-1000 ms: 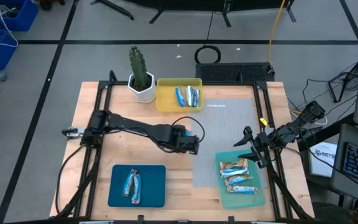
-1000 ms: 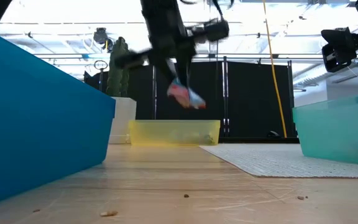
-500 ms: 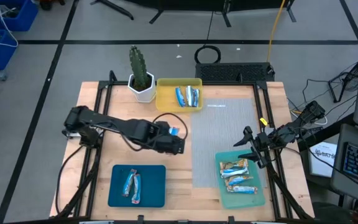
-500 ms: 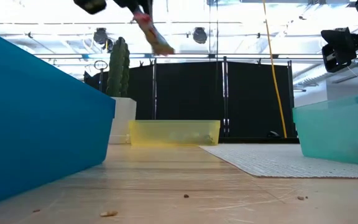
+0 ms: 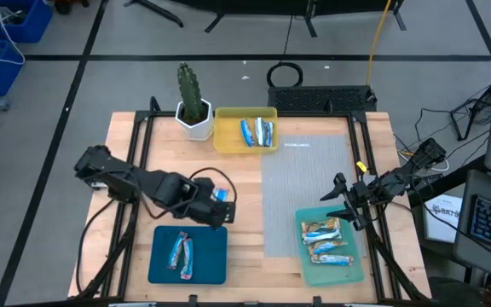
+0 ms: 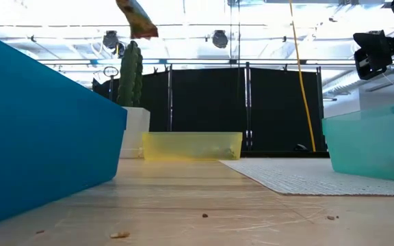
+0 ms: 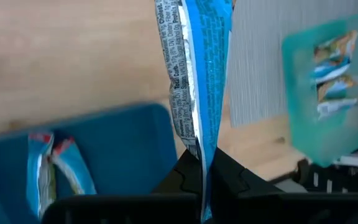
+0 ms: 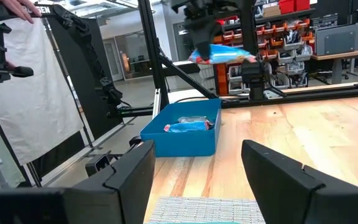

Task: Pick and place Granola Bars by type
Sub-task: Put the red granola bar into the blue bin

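My left gripper (image 5: 215, 205) hovers by the far right corner of the dark blue tray (image 5: 207, 264) and is shut on a blue-and-white granola bar (image 7: 194, 74). Two similar bars (image 5: 181, 254) lie flat in that tray. The yellow tray (image 5: 225, 141) holds a few blue bars (image 5: 257, 132), and the light teal tray (image 5: 358, 271) holds several tan bars (image 5: 326, 242). My right gripper (image 5: 337, 205) waits open at the light teal tray's far edge. My left gripper pinches the bar by one end (image 7: 202, 163) between its two fingers (image 7: 182, 180). The wrapper stands edge-on in the hold, and the rest of the bar reaches out past the fingertips. The bar (image 6: 137, 17) is lifted clear, high above the table.
A potted cactus (image 5: 193, 102) stands left of the yellow tray at the far edge. A grey mat (image 5: 301, 183) covers the table's right-hand middle. Bare wood (image 5: 169, 153) lies between the trays.
My left gripper has swung from the table's middle toward the left and near edges, ending by the dark blue tray's far right corner. The blue-and-white bar has travelled with it, still pinched and off the table.
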`<action>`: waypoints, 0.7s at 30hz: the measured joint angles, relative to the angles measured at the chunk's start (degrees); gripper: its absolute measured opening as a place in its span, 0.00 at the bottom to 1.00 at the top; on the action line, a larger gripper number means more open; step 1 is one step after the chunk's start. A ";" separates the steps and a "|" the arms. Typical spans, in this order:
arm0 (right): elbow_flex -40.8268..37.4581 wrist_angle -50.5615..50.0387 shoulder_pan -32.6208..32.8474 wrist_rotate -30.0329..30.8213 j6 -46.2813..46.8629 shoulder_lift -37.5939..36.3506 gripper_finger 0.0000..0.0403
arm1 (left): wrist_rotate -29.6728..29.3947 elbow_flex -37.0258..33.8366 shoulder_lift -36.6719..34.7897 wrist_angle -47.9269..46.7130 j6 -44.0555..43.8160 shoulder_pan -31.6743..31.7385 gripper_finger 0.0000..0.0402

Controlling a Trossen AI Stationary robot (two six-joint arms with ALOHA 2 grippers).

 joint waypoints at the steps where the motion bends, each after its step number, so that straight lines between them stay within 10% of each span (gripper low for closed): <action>1: -0.01 0.00 -0.01 0.00 0.00 0.00 0.57 | 0.23 -0.02 -0.38 -0.44 -1.10 -1.02 0.02; 21: -0.01 0.00 0.01 0.00 0.00 0.00 0.57 | 0.79 0.00 5.60 -8.86 -27.89 -16.60 0.02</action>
